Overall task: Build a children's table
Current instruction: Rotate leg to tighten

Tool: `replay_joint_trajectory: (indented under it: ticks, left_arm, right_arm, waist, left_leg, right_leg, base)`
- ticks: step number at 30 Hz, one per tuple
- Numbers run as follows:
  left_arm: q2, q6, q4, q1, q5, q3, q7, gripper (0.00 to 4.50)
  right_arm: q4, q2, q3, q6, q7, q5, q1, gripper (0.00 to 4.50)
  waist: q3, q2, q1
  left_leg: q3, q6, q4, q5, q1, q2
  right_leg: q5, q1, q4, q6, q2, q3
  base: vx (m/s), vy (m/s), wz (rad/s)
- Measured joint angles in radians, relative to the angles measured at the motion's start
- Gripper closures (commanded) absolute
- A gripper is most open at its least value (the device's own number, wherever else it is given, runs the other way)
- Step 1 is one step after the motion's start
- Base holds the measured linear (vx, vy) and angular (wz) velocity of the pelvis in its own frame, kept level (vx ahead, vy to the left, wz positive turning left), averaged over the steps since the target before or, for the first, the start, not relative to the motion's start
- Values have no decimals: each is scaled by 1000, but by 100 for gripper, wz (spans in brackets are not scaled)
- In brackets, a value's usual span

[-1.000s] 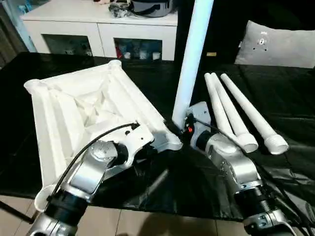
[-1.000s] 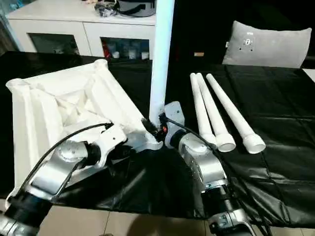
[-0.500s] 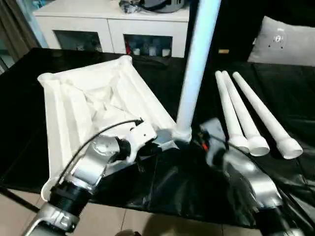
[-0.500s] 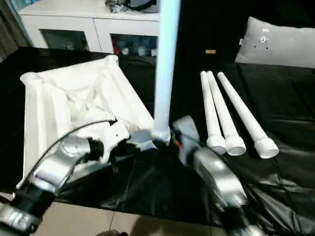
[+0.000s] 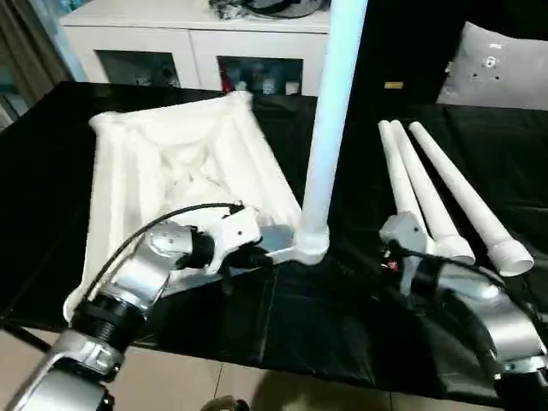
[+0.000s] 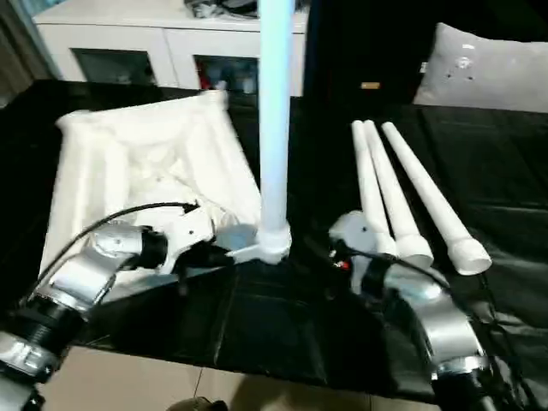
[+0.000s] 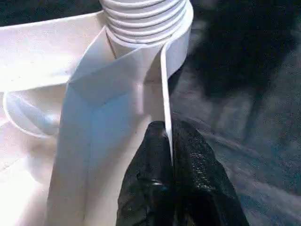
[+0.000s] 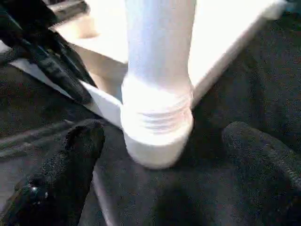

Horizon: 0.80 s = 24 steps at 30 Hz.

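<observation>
**First leg seated, left clamps the rim, right stands off**

Tabletop (image 5: 171, 163) lies underside up on the left of the black-covered counter (image 5: 342, 334), ribs and corner sockets facing up, so legs can go in from above; left gripper (image 7: 168, 141) sits at the near right corner, fingers (image 7: 197, 174) pinched narrow on the thin edge wall of the tabletop just beside the socket, judged a brace so the slab does not slide or tip while a leg is worked in; upright leg (image 5: 330, 120) stands in that corner socket (image 5: 310, 244), threaded collar at the socket mouth, top end out of frame; whether it is fully home cannot be told; right gripper (image 8: 160, 160) is near the leg base on the counter side, fingers (image 8: 75, 155) spread wide either side of the collar, touching nothing, holding nothing, which reads as a release or a check on whether the leg stands alone; three spare legs (image 5: 441, 193) lie side by side on the right of the counter, flared ends toward the robot, within reach of the right arm for the next sockets; white cabinet (image 5: 188, 43) behind, grey cushion (image 5: 497, 56) far right.
</observation>
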Motion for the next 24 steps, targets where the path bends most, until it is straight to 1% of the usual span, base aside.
replay_joint_trajectory:
  ticks: [1, 4, 6, 9, 10, 12, 13, 14, 16, 19, 20, 22, 24]
  left_arm:
    - [4, -19, 2, -2, 0, -6, -19, 450]
    - [15, -71, 24, -15, 0, -30, -70, 450]
    - [17, -91, 33, -20, 1, -39, -90, 450]
    - [16, -110, 39, -29, 1, -48, -114, 450]
    - [15, -112, 44, -33, 2, -52, -119, 450]
    - [14, -115, 46, -38, 3, -59, -123, 450]
    - [13, -121, 49, -39, 3, -59, -123, 450]
    - [13, -125, 53, -40, 3, -59, -123, 450]
    - [12, -133, 60, -42, 3, -59, -124, 450]
    - [9, -143, 70, -46, 5, -59, -126, 450]
    - [9, -145, 71, -47, 5, -59, -126, 450]
    - [8, -148, 73, -48, 7, -60, -126, 450]
    - [8, -149, 75, -48, 7, -60, -126, 450]
  right_arm:
    - [0, -11, 6, -1, 14, 0, -7, 5]
    - [15, -14, 26, -9, 47, -8, -42, 5]
    - [29, -14, 45, -15, 71, -11, -62, 5]
    - [59, -13, 59, -15, 110, -13, -91, 5]
    - [73, -12, 68, -15, 121, -13, -103, 31]
    - [79, -11, 76, -15, 129, -13, -107, 38]
    - [83, -10, 79, -15, 137, -13, -107, 56]
    - [87, -10, 81, -15, 141, -13, -107, 56]
    - [97, -10, 84, -15, 145, -13, -107, 79]
    - [112, -9, 86, -14, 161, -13, -110, 101]
    - [116, -9, 86, -14, 165, -14, -110, 101]
    - [122, -9, 87, -14, 170, -16, -111, 123]
    - [122, -9, 88, -14, 177, -16, -111, 127]
  waist:
    - [0, 0, 6]
    - [0, 0, 13]
    - [0, 0, 13]
    - [0, 0, 15]
    - [0, 0, 15]
    - [0, 0, 16]
    - [0, 0, 16]
    - [0, 0, 16]
    - [0, 0, 16]
    - [0, 0, 17]
    - [0, 0, 18]
    - [0, 0, 18]
    - [0, 0, 18]
  left_leg:
    - [0, 2, 2, -1, -1, 0]
    - [0, 6, 9, -4, -3, 1]
    - [0, 6, 12, -5, -3, 1]
    - [1, 7, 14, -6, -3, 0]
    - [1, 7, 15, -6, -3, 0]
    - [1, 7, 15, -6, -3, 0]
    - [1, 7, 16, -6, -3, 0]
    - [1, 7, 16, -6, -3, 0]
    - [1, 7, 17, -6, -3, 0]
    - [1, 7, 17, -6, -3, 0]
    - [1, 7, 17, -6, -3, 0]
    - [1, 7, 18, -6, -3, 0]
    - [1, 7, 18, -6, -3, 0]
  right_leg:
    - [0, 0, 0, 0, 0, 0]
    - [0, 1, 2, 0, -1, -1]
    - [1, 2, 2, 0, -2, -1]
    - [2, 3, 2, 0, -3, -1]
    - [3, 3, 2, 0, -3, -1]
    - [4, 3, 2, 0, -4, -1]
    - [4, 3, 3, 0, -4, -1]
    - [4, 3, 3, 0, -4, -1]
    - [4, 3, 4, 1, -4, -1]
    - [4, 3, 4, 1, -4, -1]
    - [4, 3, 4, 1, -4, -1]
    - [4, 3, 5, 1, -4, -1]
    - [4, 3, 5, 1, -4, -1]
  base:
    - [0, 0, 0]
    - [0, 0, 0]
    - [0, 0, 0]
    - [0, 0, 0]
    - [0, 0, 0]
    - [0, 0, 0]
    - [0, 0, 0]
    - [0, 0, 0]
    - [0, 0, 0]
    - [0, 0, 0]
    - [0, 0, 0]
    - [0, 0, 0]
    - [0, 0, 0]
